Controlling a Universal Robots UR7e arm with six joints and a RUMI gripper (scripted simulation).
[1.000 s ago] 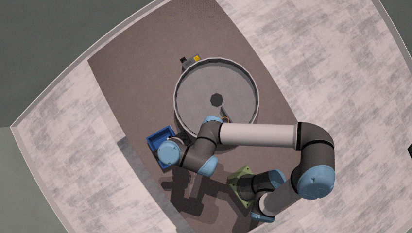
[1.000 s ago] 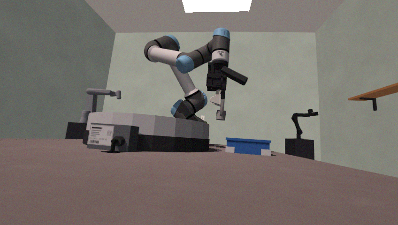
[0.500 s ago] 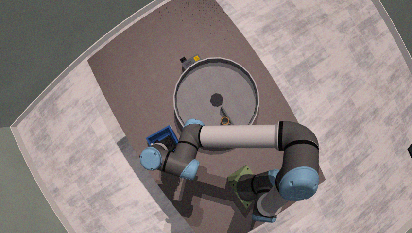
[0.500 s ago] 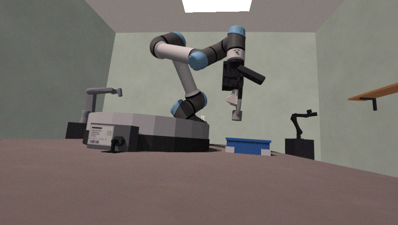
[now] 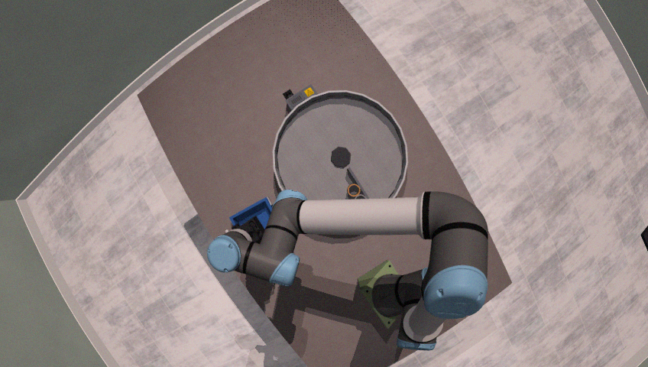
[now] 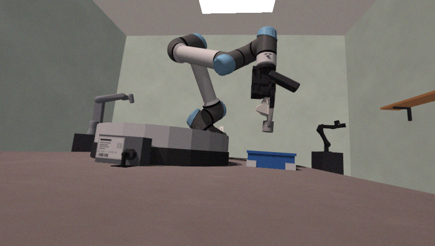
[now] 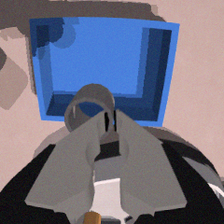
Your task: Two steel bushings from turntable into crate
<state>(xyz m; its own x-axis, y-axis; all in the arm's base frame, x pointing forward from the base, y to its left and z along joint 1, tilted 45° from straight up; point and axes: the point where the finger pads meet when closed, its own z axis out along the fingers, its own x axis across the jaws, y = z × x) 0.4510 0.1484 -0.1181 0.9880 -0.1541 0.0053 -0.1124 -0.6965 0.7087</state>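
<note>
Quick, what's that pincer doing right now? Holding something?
Pincer: closed on the wall of a grey steel bushing, above the blue crate.

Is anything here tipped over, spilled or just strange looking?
Nothing stands out. The end effector hangs above the blue crate, pinching the wall of a grey steel bushing. The crate sits flat beside the turntable, and an orange bushing stands upright on it.
</note>
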